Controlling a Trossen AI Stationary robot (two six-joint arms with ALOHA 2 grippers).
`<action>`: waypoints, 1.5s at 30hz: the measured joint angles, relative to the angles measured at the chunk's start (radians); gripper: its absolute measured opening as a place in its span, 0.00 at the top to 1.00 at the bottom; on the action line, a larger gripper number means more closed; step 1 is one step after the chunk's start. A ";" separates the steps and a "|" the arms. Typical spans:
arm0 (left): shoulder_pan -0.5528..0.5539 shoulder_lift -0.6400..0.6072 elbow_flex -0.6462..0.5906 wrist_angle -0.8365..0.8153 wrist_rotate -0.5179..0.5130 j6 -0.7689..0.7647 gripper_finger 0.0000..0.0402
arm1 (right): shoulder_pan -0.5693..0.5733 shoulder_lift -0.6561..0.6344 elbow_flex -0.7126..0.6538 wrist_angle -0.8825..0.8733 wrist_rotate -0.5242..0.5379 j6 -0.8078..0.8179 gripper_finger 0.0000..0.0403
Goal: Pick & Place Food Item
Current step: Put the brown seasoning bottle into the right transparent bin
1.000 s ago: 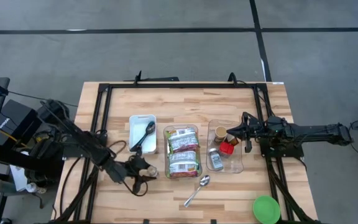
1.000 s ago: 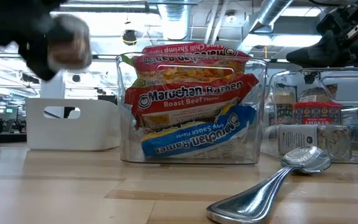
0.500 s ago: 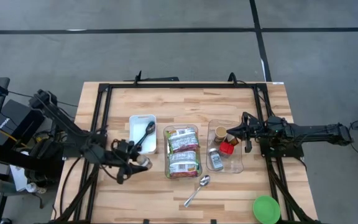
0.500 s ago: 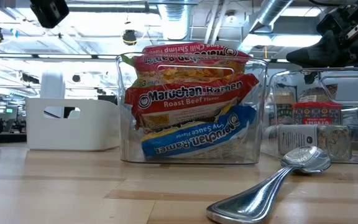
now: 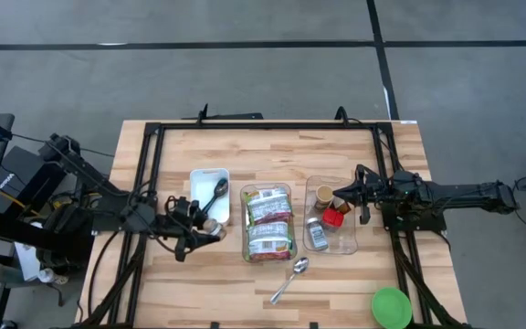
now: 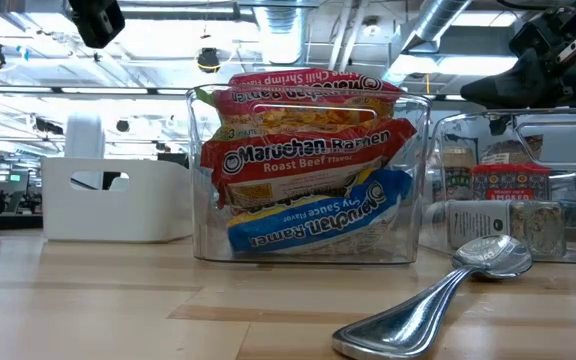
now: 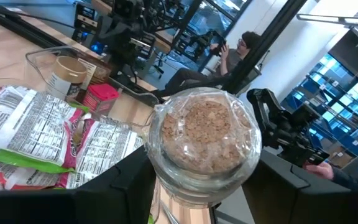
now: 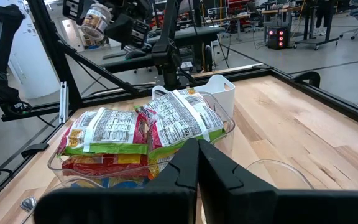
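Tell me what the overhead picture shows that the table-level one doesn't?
Only the overhead view shows the left end effector holding a small jar near the white bin, plus a green lid at the table's corner. Only the table-level view lets you read the flavours on the ramen packets. Both show the clear ramen bin, the spice container and the loose spoon.

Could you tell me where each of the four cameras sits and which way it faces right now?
High view: above, looking straight down on the table; both arms show, the left gripper holding a jar beside the ramen bin, the right gripper over the spice bin.
Low view: table height, facing the ramen bin and spoon; dark arm parts near the top.
Left wrist view: looks past the held jar to the ramen.
Right wrist view: looks over its shut fingers across the ramen bin.
Shared: both wrist views show the ramen; the right wrist view also shows the jar.
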 joint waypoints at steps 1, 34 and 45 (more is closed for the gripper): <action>0.007 0.000 0.000 0.002 0.009 0.000 0.51 | 0.000 0.000 0.000 0.000 0.000 0.000 1.00; 0.462 0.197 0.340 -0.354 0.552 0.201 0.51 | -0.014 0.000 0.000 0.343 0.112 0.549 1.00; 0.585 0.265 0.377 -0.366 0.679 0.283 0.51 | -0.014 0.000 0.000 0.379 0.428 0.940 1.00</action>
